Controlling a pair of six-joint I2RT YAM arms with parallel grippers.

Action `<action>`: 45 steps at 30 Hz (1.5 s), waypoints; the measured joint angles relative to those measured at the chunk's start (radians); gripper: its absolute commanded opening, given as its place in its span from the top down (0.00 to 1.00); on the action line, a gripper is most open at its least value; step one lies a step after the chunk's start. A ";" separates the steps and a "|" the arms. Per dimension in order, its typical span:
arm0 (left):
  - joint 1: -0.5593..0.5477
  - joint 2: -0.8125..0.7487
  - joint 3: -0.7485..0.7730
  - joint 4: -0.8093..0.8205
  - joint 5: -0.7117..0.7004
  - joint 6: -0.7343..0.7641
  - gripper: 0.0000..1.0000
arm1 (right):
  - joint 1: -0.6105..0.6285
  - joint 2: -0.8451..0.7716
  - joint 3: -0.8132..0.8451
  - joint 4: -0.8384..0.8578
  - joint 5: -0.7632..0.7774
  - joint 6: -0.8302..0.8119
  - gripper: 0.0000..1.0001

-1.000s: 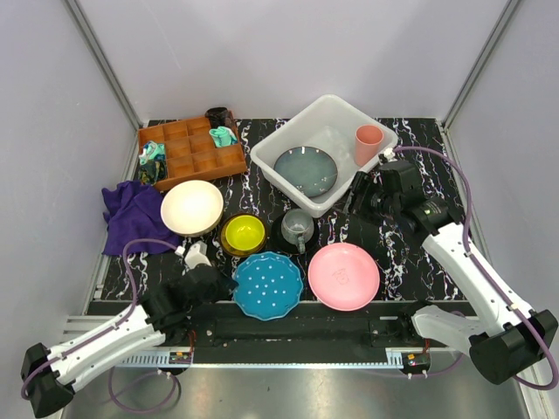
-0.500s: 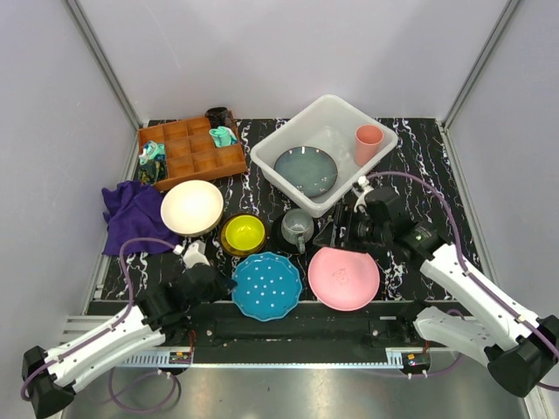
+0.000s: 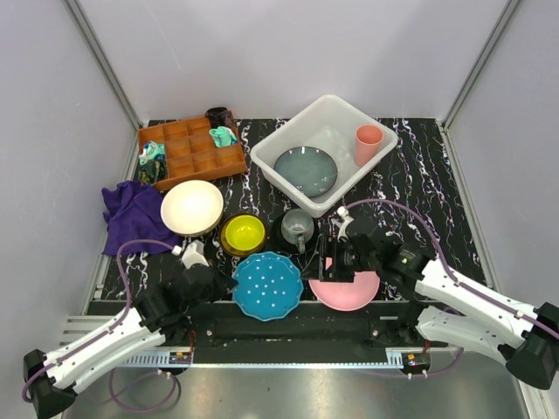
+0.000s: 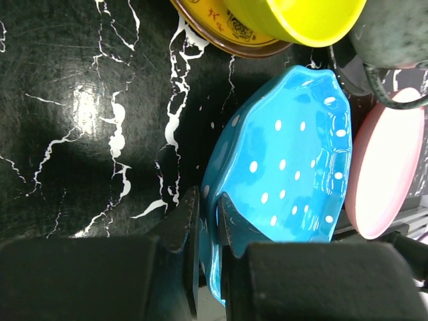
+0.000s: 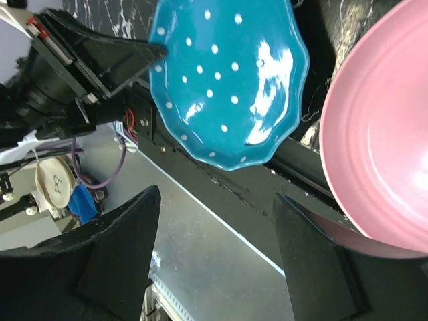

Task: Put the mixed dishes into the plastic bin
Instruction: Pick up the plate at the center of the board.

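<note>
Overhead, two robot arms reach onto a black marbled table (image 3: 419, 175) spread with dishes.

The left claw (image 4: 208, 200) is almost fully closed. Its two black fingers pinch the near rim of the blue white-dotted plate (image 4: 287, 174), one finger on each face of the rim. The rest of that plate spreads out ahead of the claw.

Just beyond the plate, farther from the left claw, sit the small yellow bowl (image 4: 301, 20) and the grey mug (image 4: 394, 33). The cream bowl (image 3: 192, 208) lies beyond this claw and a little to its left.

The right claw (image 5: 217, 192) stands wide open and holds nothing. It hovers over the edge of the pink plate (image 5: 381, 147), whose rim passes behind one of its fingers. In its wrist view the blue plate lies just past the fingertips, on the side away from the pink plate. The left claw grips the blue plate's left rim there. The grey mug is near the right claw, just to its left in the overhead view.

The plastic bin (image 3: 279, 185) sits well beyond the right claw, toward the far side of the table. Inside it the grey-blue plate (image 3: 306, 170) lies flat on the floor. The pink cup (image 3: 368, 144) stands upright by the bin's right wall.
</note>
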 measured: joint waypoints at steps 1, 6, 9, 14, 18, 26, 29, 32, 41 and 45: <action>0.000 -0.005 0.000 -0.002 0.000 -0.003 1.00 | 0.010 0.000 -0.012 0.008 0.001 0.007 0.22; 0.000 -0.020 0.001 -0.003 0.000 -0.021 1.00 | 0.037 -0.001 -0.064 0.042 0.004 0.039 0.22; 0.000 -0.021 0.006 -0.006 -0.001 -0.026 1.00 | 0.048 -0.005 -0.099 0.063 0.004 0.056 0.22; 0.000 -0.021 0.031 -0.032 -0.002 -0.028 1.00 | 0.055 -0.010 -0.148 0.094 0.004 0.080 0.21; 0.000 -0.021 0.061 -0.042 -0.002 -0.027 1.00 | 0.056 -0.006 -0.178 0.141 0.003 0.087 0.20; 0.000 -0.034 0.087 -0.042 -0.002 -0.028 1.00 | 0.060 0.023 -0.230 0.296 -0.014 0.102 0.19; 0.000 -0.042 0.089 -0.043 -0.002 -0.028 1.00 | 0.060 0.026 -0.243 0.333 -0.020 0.107 0.19; 0.000 -0.049 0.097 -0.050 -0.002 -0.027 1.00 | 0.060 0.034 -0.253 0.378 -0.024 0.113 0.18; 0.000 -0.053 0.146 -0.086 -0.001 -0.021 1.00 | 0.060 0.073 -0.273 0.488 -0.032 0.125 0.17; 0.000 -0.053 0.159 -0.091 -0.001 -0.017 1.00 | 0.061 0.079 -0.275 0.522 -0.032 0.125 0.17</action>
